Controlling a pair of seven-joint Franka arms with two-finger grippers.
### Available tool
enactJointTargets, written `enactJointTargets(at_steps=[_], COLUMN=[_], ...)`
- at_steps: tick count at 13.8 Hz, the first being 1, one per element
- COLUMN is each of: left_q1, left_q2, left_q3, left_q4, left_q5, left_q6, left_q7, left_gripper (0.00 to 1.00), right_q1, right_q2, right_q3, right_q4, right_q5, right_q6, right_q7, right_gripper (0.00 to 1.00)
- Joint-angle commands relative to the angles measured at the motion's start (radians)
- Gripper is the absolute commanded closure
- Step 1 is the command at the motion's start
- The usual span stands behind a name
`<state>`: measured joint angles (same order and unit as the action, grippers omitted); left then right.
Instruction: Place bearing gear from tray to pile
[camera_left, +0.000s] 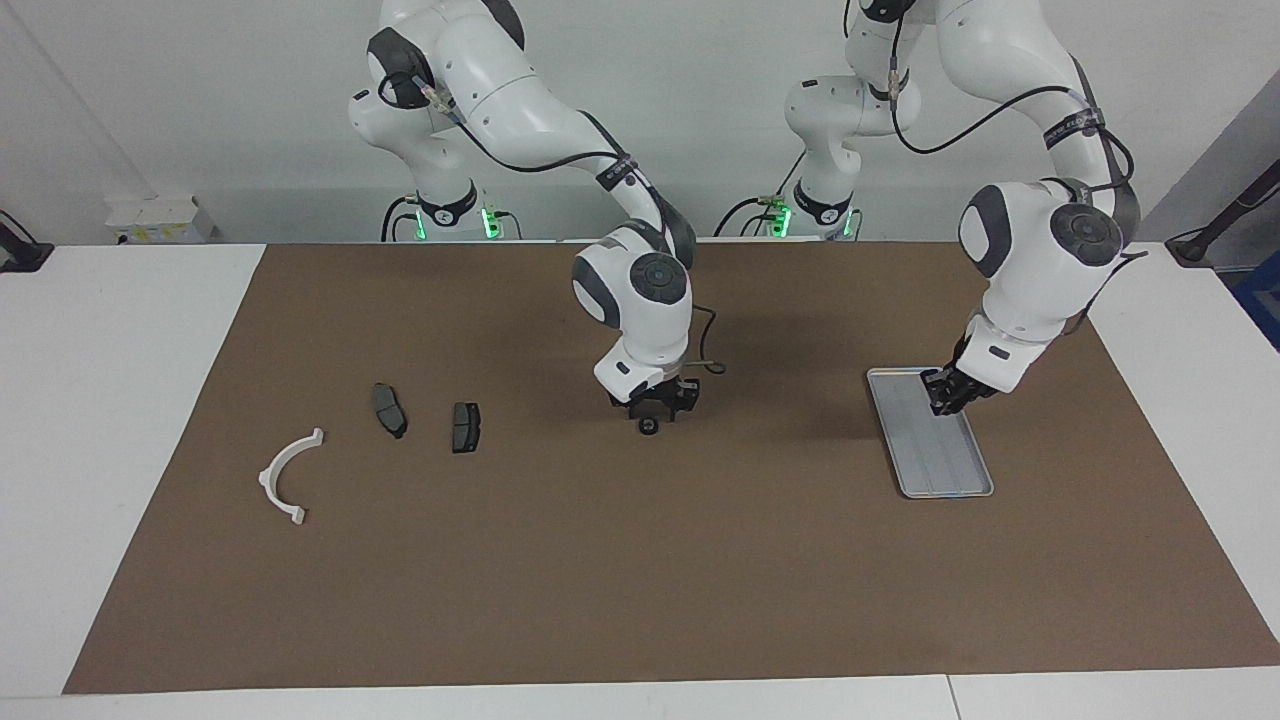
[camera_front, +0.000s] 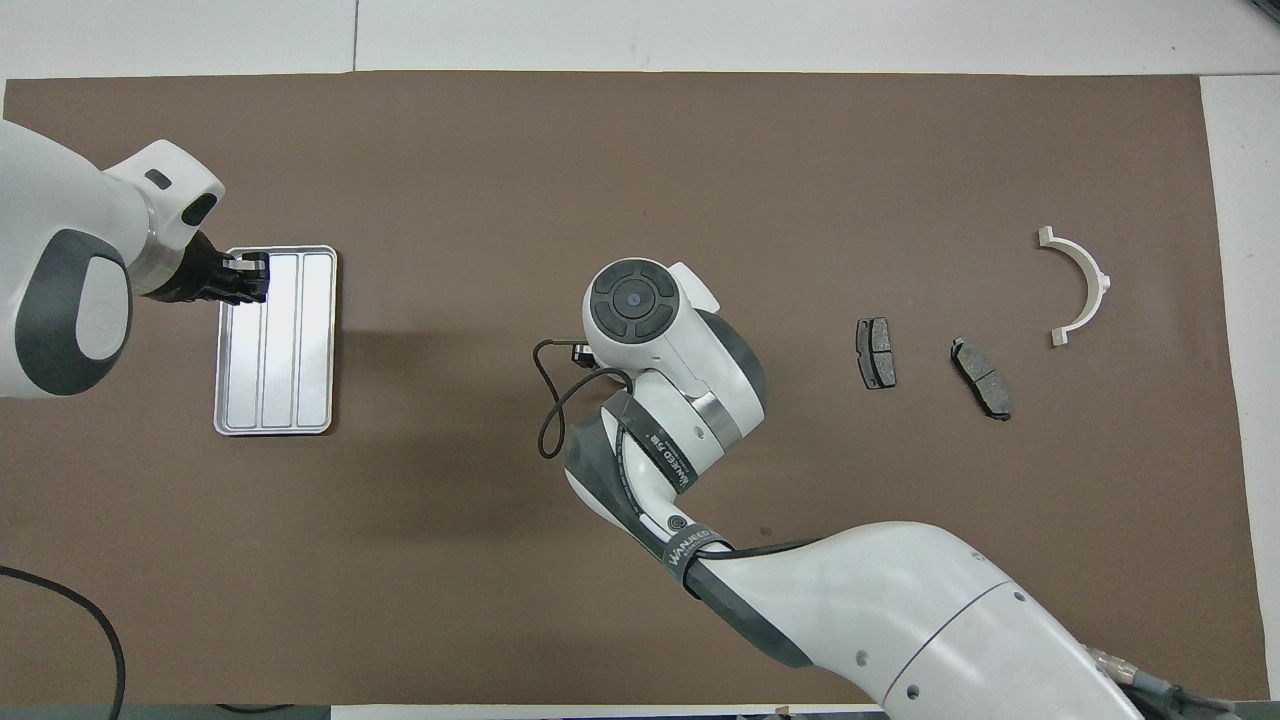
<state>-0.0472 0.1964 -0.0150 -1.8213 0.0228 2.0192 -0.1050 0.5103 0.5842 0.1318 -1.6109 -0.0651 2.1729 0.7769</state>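
Left gripper (camera_left: 945, 400): over the end of the tray farthest from the robots; whether it is open or closed cannot be told.
Tray (camera_left: 945, 460): toward the left arm's end of the table (camera_left: 150, 400); ribbed floor bare, no part seen in it.
Right gripper (camera_left: 652, 415): low over mid-table, between tray and pile; it is open; whether it is closing cannot be told.
Bearing gear (camera_left: 648, 428): small dark ring directly below the right gripper, out of the tray and well apart from the pile; lying on the table, not yet held.
Handling: judged stiff, smooth, dense for its size and apt to roll; best pinched across the outer rim.
Pile: two brake pads (camera_left: 389, 410) and, farther from the robots, a white bracket (camera_left: 285, 480), toward the right arm's end.
Writing: white letters on the right arm's cable strap (camera_front: 690, 545), not surely readable.
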Motion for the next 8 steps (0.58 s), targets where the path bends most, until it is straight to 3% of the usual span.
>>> enactJointTargets(at_steps=[1,4,6,8], left_q1=[-0.005,-0.026,-0.029,-0.034], left_q2=[-0.029,-0.029,-0.029,-0.029], left_q3=[-0.007,-0.007,-0.007,-0.007], left_q4=[-0.007,-0.007,-0.007,-0.009], left_q5=[0.003,0.003,0.003,0.003], left_q6=[-0.034,-0.036,-0.036,-0.036], left_q7=[-0.038,-0.054,-0.070,-0.076], left_gripper=[1.00,1.00,1.00,1.00], right_q1=[-0.007,-0.010,-0.010,-0.010], right_q2=[-0.027,-0.027,-0.027,-0.027], right_q3=[0.002,0.002,0.002,0.002], right_q4=[-0.040,-0.044,-0.044,-0.044], right_q5=[0.007,0.007,0.005,0.004], right_q6=[0.039,0.045,0.045,0.042], right_q7=[0.018,0.016,0.016,0.018], right_gripper=[0.35,0.37,0.67,0.83])
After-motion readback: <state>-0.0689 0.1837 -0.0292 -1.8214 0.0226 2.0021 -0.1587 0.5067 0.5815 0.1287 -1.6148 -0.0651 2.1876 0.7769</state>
